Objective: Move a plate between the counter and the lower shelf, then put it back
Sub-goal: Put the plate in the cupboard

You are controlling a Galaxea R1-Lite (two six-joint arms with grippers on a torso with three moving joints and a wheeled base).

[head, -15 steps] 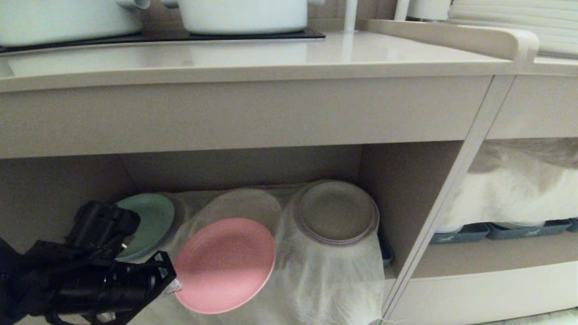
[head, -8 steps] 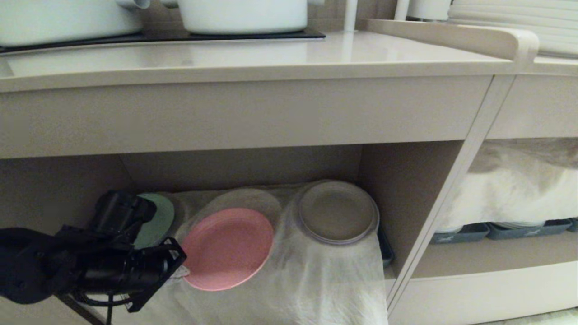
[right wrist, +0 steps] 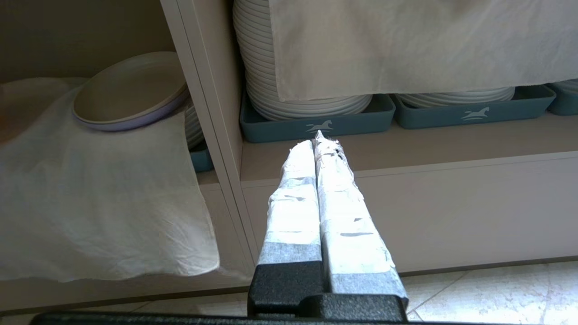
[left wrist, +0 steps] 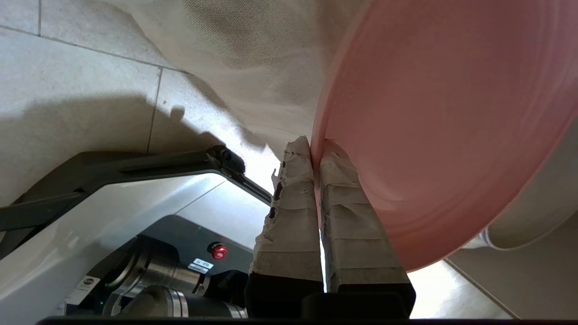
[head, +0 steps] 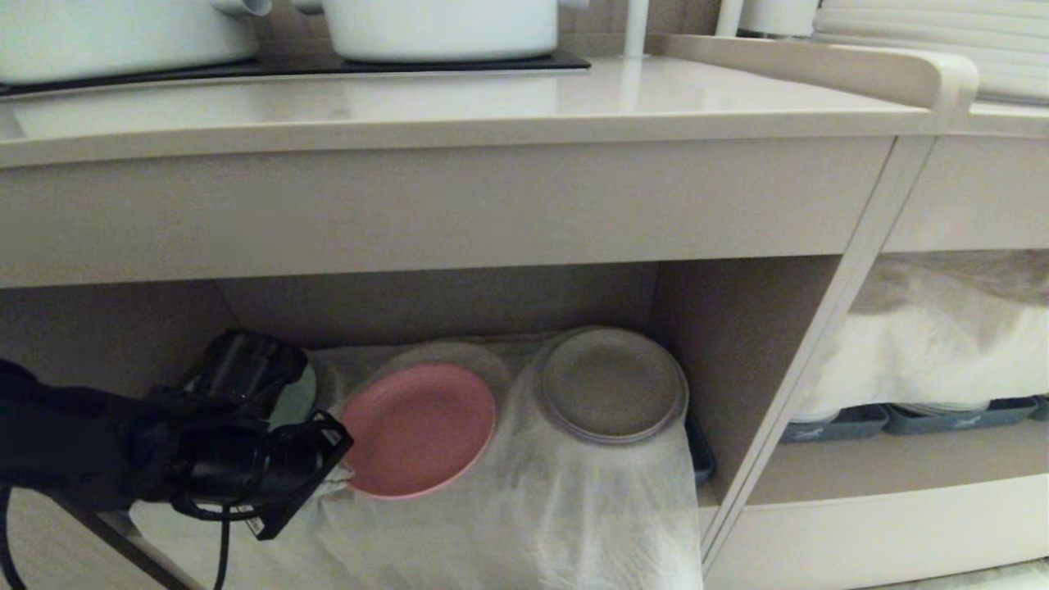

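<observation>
Left gripper (left wrist: 316, 151) is pinching the plate (head: 418, 430) by its rim inside the lower shelf (head: 729, 344), a grip only the left wrist view is confirming, while right gripper (right wrist: 317, 140) is hanging pressed together outside.

At the left of the head view, the left arm (head: 98, 459) hides most of a green plate (head: 297, 397), leaving only a sliver. White cloth (head: 926, 344) at the right covers the stacked white plates (right wrist: 311, 101), and the pots (head: 442, 24) are cut off by the top edge.
</observation>
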